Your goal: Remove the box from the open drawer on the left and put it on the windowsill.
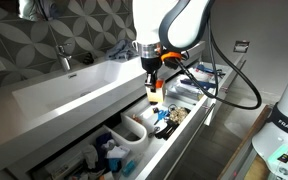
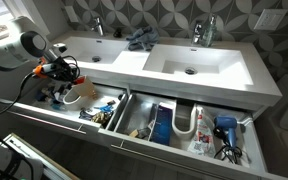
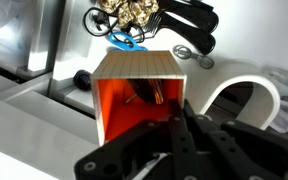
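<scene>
My gripper (image 3: pixel 172 128) is shut on the box (image 3: pixel 132 92), a small open carton, pale outside and orange inside. In an exterior view the gripper (image 1: pixel 152 80) holds the box (image 1: pixel 156 96) upright just above the open grey-fronted drawer (image 1: pixel 180 132), beside the sink counter's front edge. In an exterior view the gripper (image 2: pixel 62 70) hovers over the left drawer (image 2: pixel 44 118). Rounded white tubs (image 3: pixel 246 95) and dark clutter lie below the box. A windowsill shows at the top left of an exterior view.
The white double sink counter (image 2: pixel 174 58) with two taps runs along the wall. A second open drawer (image 2: pixel 184 125) holds blue and white packets and a white U-shaped divider. Blue scissors (image 3: pixel 124 42) and black utensils (image 3: pixel 189 20) lie in the left drawer. Cables hang from the arm.
</scene>
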